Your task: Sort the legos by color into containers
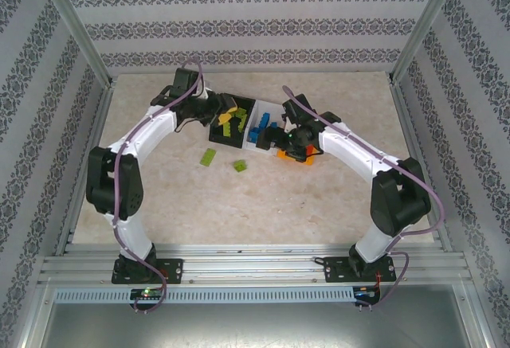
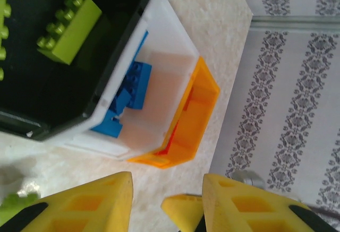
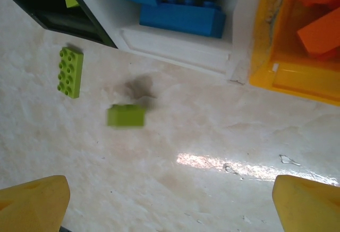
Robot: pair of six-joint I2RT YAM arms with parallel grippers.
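Observation:
Three joined bins stand at the table's middle back: black [image 1: 221, 134], white [image 1: 264, 112], orange [image 1: 286, 156]. Lime green bricks [image 2: 71, 30] lie in the black bin [image 2: 48, 94]. Blue bricks [image 2: 130, 86] lie in the white bin [image 2: 172, 35], and orange-red bricks [image 3: 321, 33] in the orange bin [image 3: 265, 41]. Two lime bricks are in front of the bins, one flat [image 3: 70, 71] [image 1: 208, 157] on the table, one blurred [image 3: 126, 116] [image 1: 239, 166] and still moving. My left gripper [image 2: 167, 203] [image 1: 217, 114] hangs part open above the black bin. My right gripper [image 3: 170, 205] [image 1: 284, 138] stands wide open over bare table, empty.
Patterned walls [image 1: 255, 21] and metal frame posts [image 1: 76, 33] enclose the beige table [image 1: 263, 205]. Both arms arch inward toward the bins. Free room lies in front of the bins and toward the table's near edge.

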